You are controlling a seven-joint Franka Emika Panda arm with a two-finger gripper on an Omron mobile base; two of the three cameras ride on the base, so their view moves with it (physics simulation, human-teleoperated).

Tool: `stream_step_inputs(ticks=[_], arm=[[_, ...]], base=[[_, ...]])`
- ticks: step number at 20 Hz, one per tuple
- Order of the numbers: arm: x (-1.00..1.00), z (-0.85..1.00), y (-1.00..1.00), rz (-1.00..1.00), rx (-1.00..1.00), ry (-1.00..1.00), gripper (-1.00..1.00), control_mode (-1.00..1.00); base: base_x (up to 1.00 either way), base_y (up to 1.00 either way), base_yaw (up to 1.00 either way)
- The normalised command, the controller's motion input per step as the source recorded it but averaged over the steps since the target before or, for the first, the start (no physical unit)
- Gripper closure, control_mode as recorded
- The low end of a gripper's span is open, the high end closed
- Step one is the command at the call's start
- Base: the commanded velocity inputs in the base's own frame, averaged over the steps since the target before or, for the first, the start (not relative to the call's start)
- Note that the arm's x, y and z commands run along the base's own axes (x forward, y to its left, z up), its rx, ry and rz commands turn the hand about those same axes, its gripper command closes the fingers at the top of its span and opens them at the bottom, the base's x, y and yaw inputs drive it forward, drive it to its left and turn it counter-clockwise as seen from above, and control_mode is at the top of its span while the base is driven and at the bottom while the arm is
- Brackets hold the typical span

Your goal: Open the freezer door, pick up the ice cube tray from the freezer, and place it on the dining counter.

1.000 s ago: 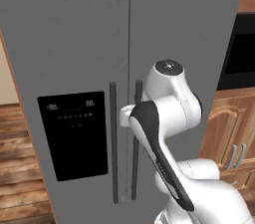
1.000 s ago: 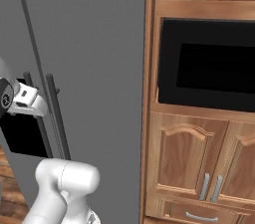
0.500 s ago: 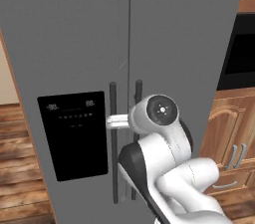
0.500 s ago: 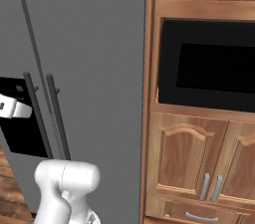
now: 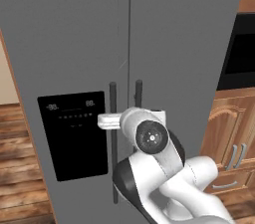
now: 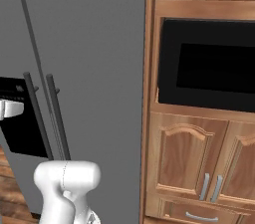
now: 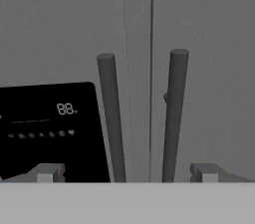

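Note:
The freezer door point(image 5: 64, 44) is the left grey door, shut, with a black dispenser panel point(image 5: 73, 138) and a dark vertical bar handle point(image 5: 113, 143). In the hand view this handle point(image 7: 112, 118) and the other door's handle point(image 7: 174, 113) stand side by side a short way ahead. My gripper point(image 7: 127, 174) is open, its fingertips point(image 7: 47, 172) spread wider than both bars and touching neither. My white hand point(image 5: 108, 121) hovers in front of the handles at panel height. The freezer's inside and the ice cube tray are hidden behind the shut door. The dining counter is out of view.
The plain grey fridge door point(image 5: 184, 44) is on the right. Beside it stands a wooden cabinet wall with a black built-in oven point(image 6: 209, 63) and lower cabinet doors point(image 6: 184, 158). Wooden floor point(image 5: 20, 128) shows left of the fridge.
The arm has folded down and its elbow joint has dropped. The hand has moved lower and to the left, to the level of the door handles.

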Motion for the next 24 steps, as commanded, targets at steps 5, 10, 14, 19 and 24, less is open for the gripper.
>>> stream_step_inputs(ticks=[5, 10, 14, 19, 24], arm=[[0.14, -0.37, 0.0, 0.0, 0.0, -0.29, -1.0, -1.0], [0.23, -0.35, 0.0, 0.01, 0.0, -0.26, -1.0, -1.0], [0.28, -0.28, 0.0, 0.0, 0.0, -0.25, -1.0, -1.0], [0.45, -0.2, -0.02, 0.01, 0.0, -0.19, -1.0, -1.0], [0.56, -0.18, -0.04, 0.03, 0.01, -0.11, -1.0, -1.0]], base=[[0.0, 0.0, 0.0], [0.0, 0.0, 0.0], [0.0, 0.0, 0.0], [0.0, 0.0, 0.0], [0.0, 0.0, 0.0]])
